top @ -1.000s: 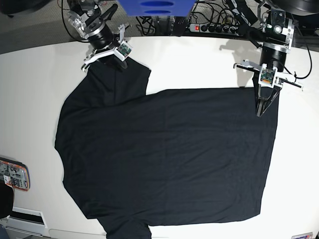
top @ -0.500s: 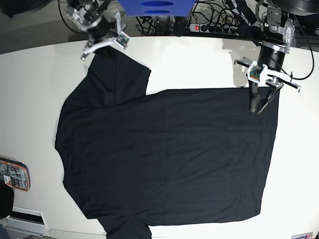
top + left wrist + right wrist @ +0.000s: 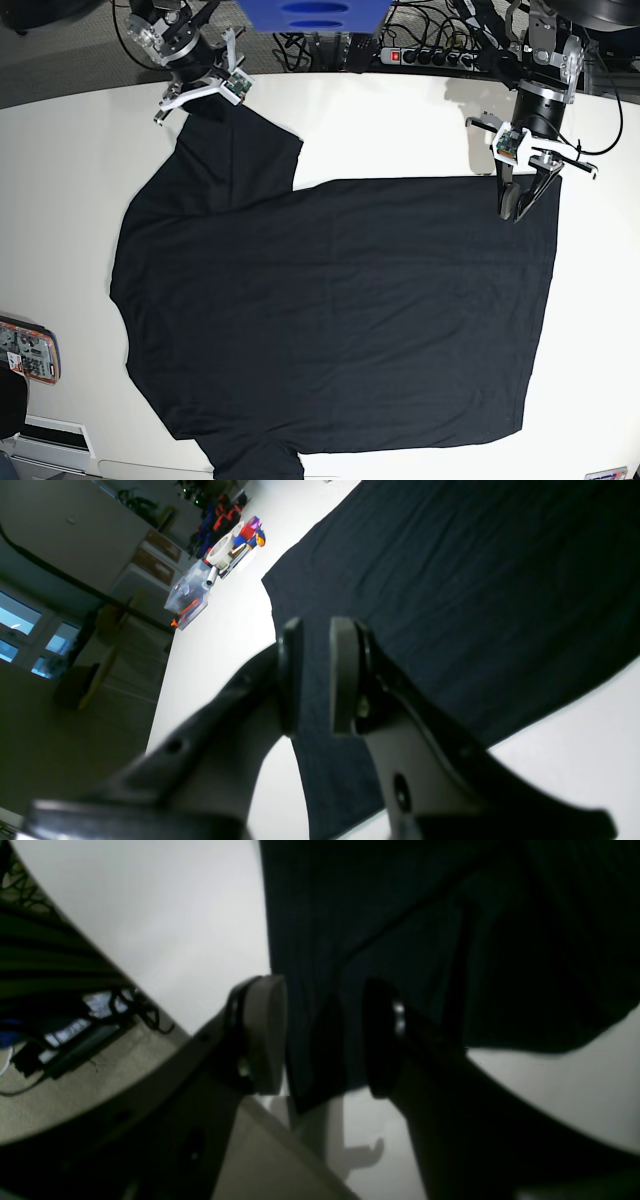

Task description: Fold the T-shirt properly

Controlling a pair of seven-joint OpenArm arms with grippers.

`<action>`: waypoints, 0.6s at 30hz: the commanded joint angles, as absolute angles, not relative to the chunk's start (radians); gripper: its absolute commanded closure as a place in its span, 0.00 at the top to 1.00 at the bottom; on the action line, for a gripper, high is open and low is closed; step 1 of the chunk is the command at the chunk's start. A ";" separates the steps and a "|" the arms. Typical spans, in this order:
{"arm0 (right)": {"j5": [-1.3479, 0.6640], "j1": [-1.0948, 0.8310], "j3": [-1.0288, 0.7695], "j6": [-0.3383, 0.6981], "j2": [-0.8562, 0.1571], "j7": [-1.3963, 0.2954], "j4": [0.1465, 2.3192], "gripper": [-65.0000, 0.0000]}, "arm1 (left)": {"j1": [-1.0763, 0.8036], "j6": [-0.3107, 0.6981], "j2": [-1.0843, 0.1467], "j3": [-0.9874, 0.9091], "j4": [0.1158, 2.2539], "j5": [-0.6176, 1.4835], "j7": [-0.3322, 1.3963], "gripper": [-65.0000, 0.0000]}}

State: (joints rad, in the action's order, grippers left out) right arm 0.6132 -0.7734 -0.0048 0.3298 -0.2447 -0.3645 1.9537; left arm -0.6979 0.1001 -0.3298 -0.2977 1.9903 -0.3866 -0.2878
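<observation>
The T-shirt [image 3: 330, 310] lies flat; left claw [image 3: 315, 675] seems barely parted.

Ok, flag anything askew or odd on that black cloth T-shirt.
Nothing stands out. The large black cloth T-shirt lies spread flat on the white table, no bunching or stray folds. Its lower sleeve runs out of the base view.

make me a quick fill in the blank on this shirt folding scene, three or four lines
1. The large black cloth T-shirt lies spread flat on a ____ table.
2. The left gripper is above the shirt's ____ hem corner in the base view.
3. The right gripper is at the end of a short ____.
4. A red-switched power strip lies ____ the table.

Missing words: white; upper right; sleeve; behind
</observation>
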 commanded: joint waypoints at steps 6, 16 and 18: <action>0.610 -0.780 -0.007 0.323 -0.249 -0.346 1.966 0.37 | -0.702 0.082 -0.338 -0.302 2.006 -0.380 -0.311 0.16; 0.611 -0.779 -0.004 0.323 -0.249 -0.346 1.891 0.37 | -0.702 0.082 -0.338 -0.303 1.975 -0.380 -0.311 0.16; 0.611 -0.779 -0.004 0.323 -0.249 -0.346 1.873 0.37 | -0.702 0.082 -0.338 -0.302 1.971 -0.380 -0.315 0.16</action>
State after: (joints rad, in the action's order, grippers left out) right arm 0.5983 -0.7692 -0.0029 0.3061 -0.2440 -0.3004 1.8786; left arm -0.6987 0.0994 -0.3298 -0.2977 1.9556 -0.3866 -0.2852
